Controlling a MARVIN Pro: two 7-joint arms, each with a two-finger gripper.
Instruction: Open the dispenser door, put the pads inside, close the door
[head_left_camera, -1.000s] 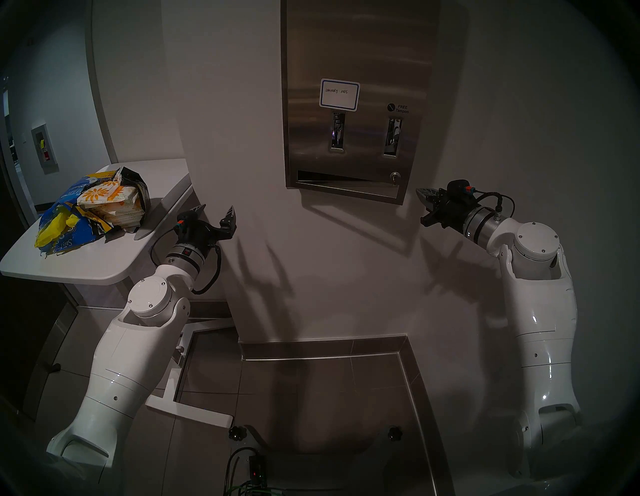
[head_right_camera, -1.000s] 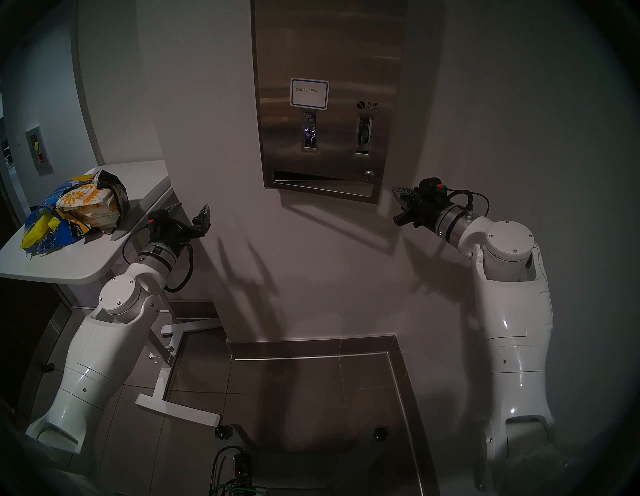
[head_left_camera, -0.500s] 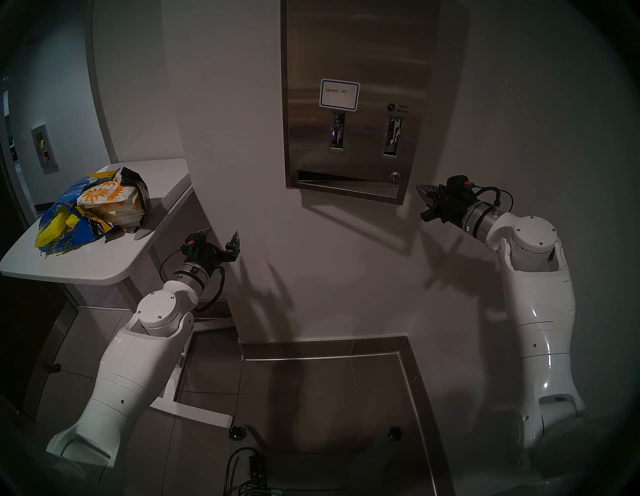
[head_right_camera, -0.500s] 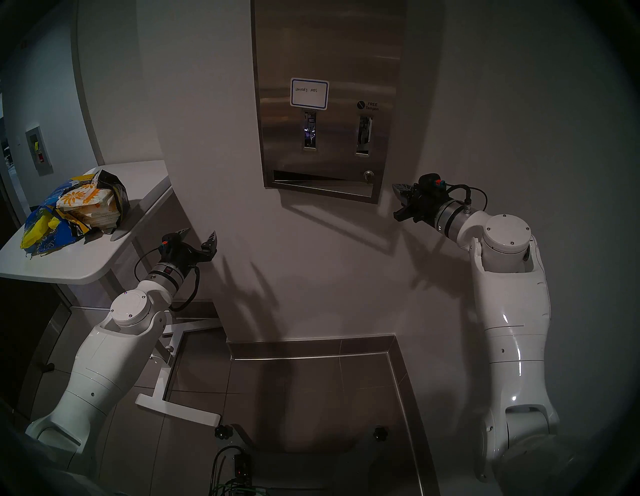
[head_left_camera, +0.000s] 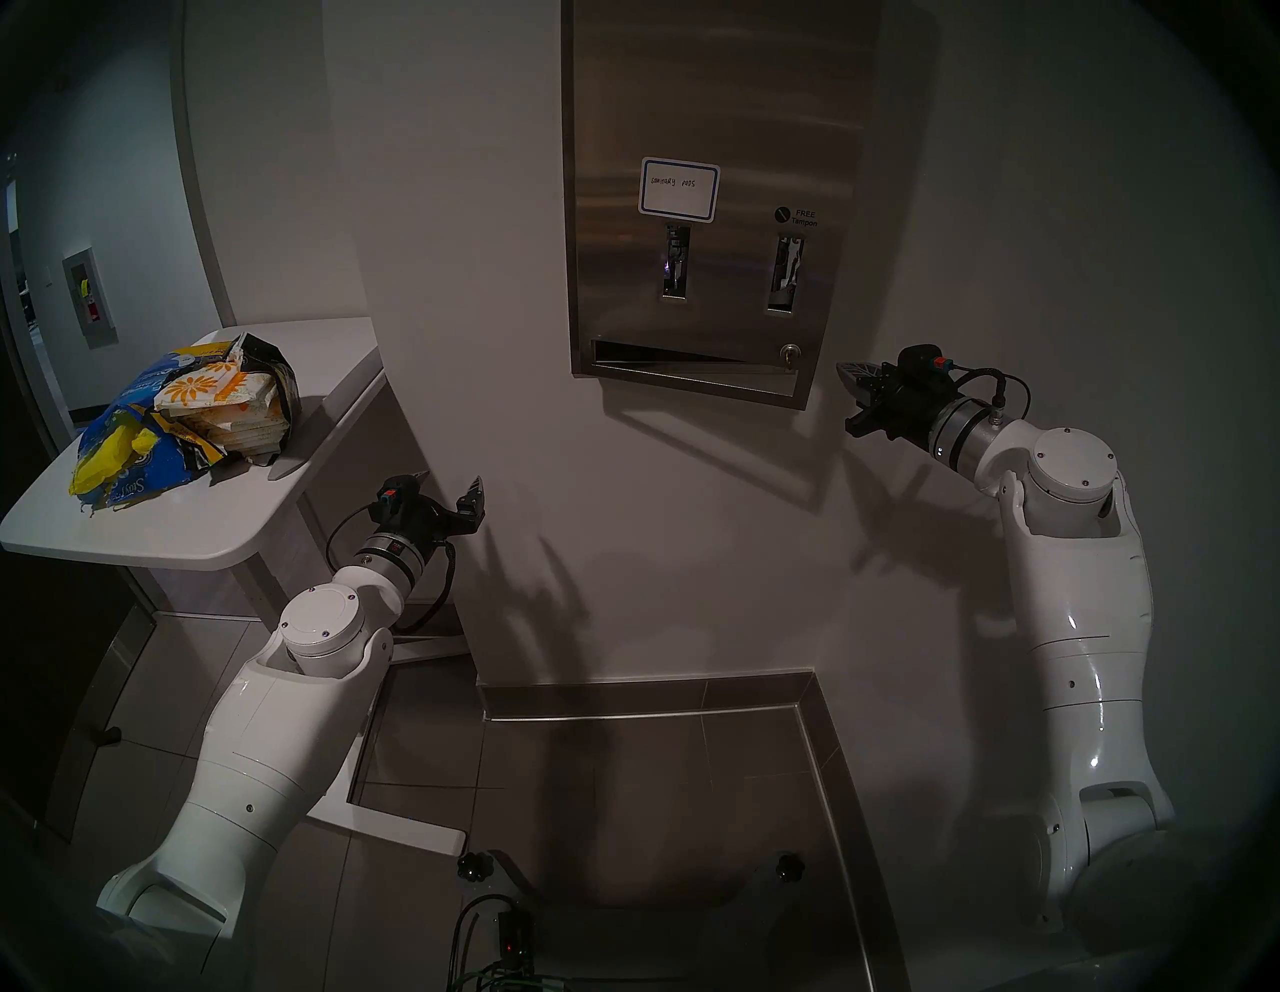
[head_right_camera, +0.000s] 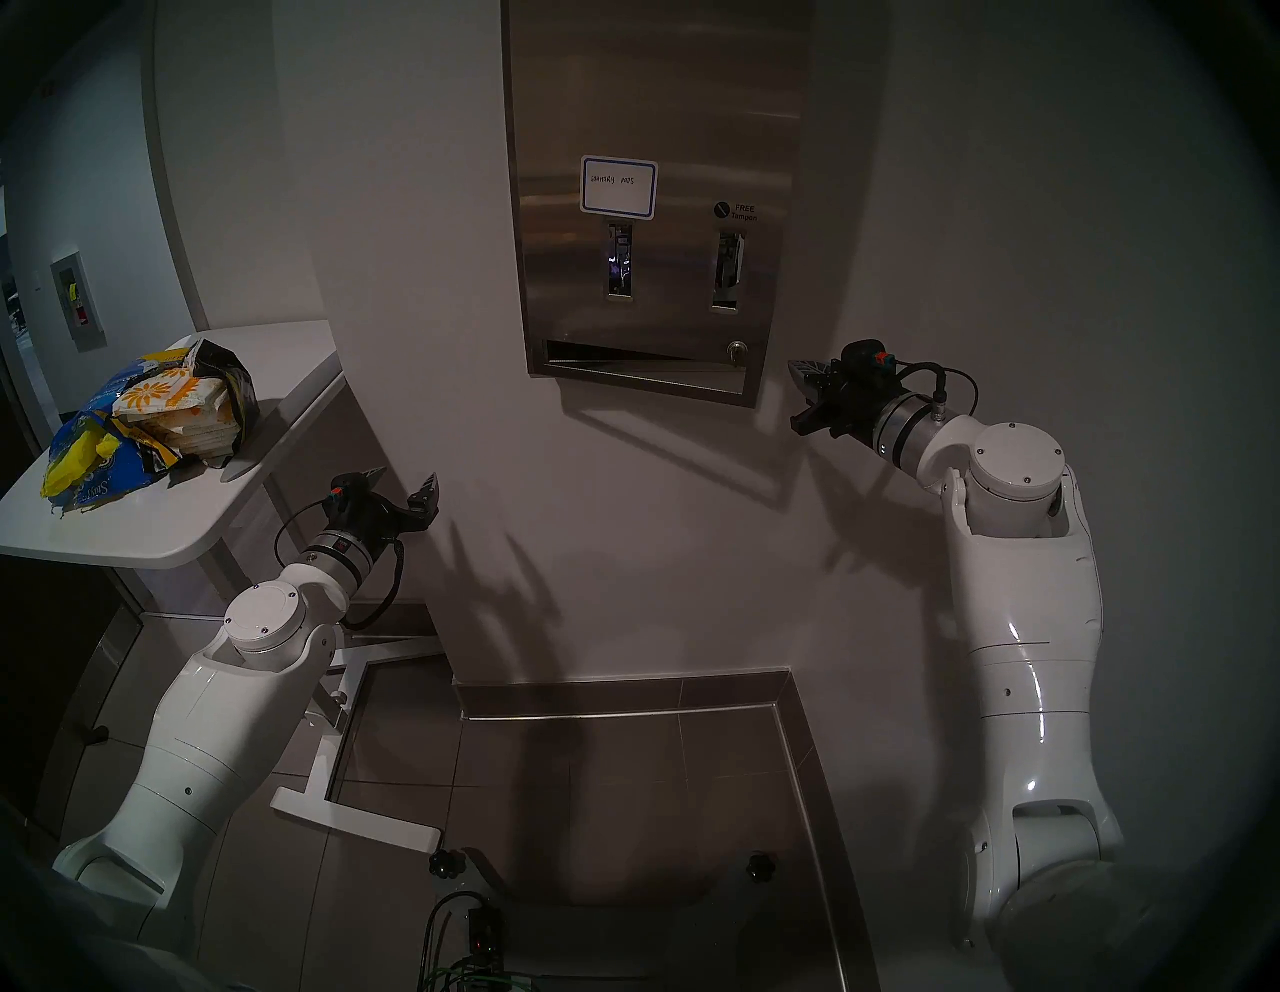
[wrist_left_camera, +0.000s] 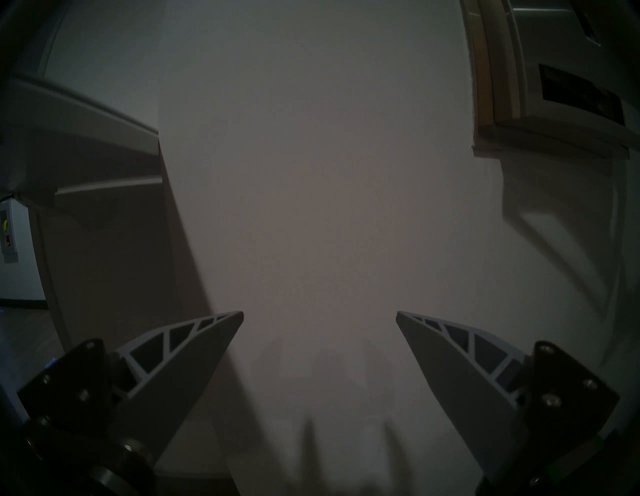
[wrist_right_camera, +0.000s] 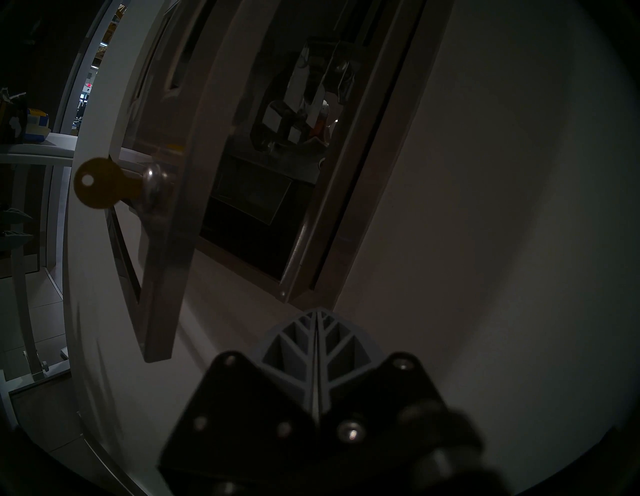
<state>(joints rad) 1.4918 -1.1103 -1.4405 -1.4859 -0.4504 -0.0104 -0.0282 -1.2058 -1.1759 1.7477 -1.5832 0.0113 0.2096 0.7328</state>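
While both arms hang off the wall, the dispenser door (head_left_camera: 713, 201) stands slightly ajar on the dispenser (wrist_right_camera: 332, 145).

Landmark is the dispenser: a tall steel box, long axis vertical, face toward the robot. Its door's long axis is also vertical; the lock-side edge is swung a little off the body, the gap seen in the right wrist view, with a key (wrist_right_camera: 98, 183) sticking out of the lock. Right gripper (head_left_camera: 853, 395) sits just beside the dispenser's lower right corner, touching nothing, fingers pressed together, empty, pointing toward the wall. Left gripper (head_left_camera: 449, 483) is below and left of the dispenser, well apart from it, fingers spread wide, empty, facing bare wall. Pads (head_left_camera: 221, 402) are stacked flat in a torn blue-and-yellow bag (head_left_camera: 118, 450) on a white table (head_left_camera: 173, 533) far left of the dispenser.
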